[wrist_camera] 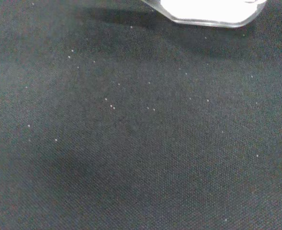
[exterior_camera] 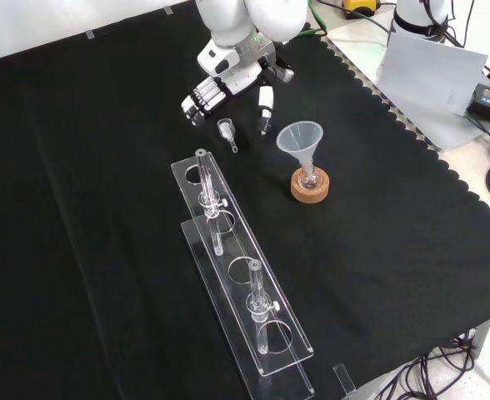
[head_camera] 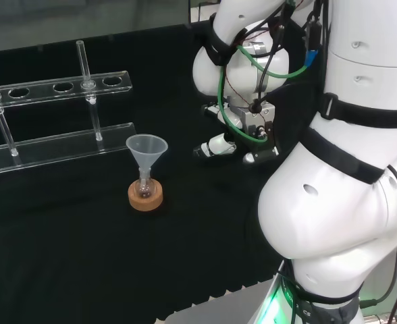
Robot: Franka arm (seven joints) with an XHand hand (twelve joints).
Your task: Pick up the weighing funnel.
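Observation:
In the front view the weighing funnel (exterior_camera: 227,132), a small clear scoop with a short stem, lies on the black cloth. The hand (exterior_camera: 231,73) hangs just above and behind it, open, with its fingers (exterior_camera: 199,101) to the funnel's left and its thumb (exterior_camera: 265,107) to the right, both pointing down. Nothing is held, and I cannot tell whether a fingertip touches the cloth. In the head view the hand (head_camera: 240,120) hovers low over the cloth, right of the big funnel. The wrist view looks at bare cloth with part of the weighing funnel at the top edge.
The big funnel (exterior_camera: 300,140) stands in a small flask on a cork ring (exterior_camera: 310,187), right of the weighing funnel in the front view. A clear rack (exterior_camera: 238,279) with empty holes runs toward the near edge. A grey box (exterior_camera: 432,75) and cables lie beyond the cloth's right edge.

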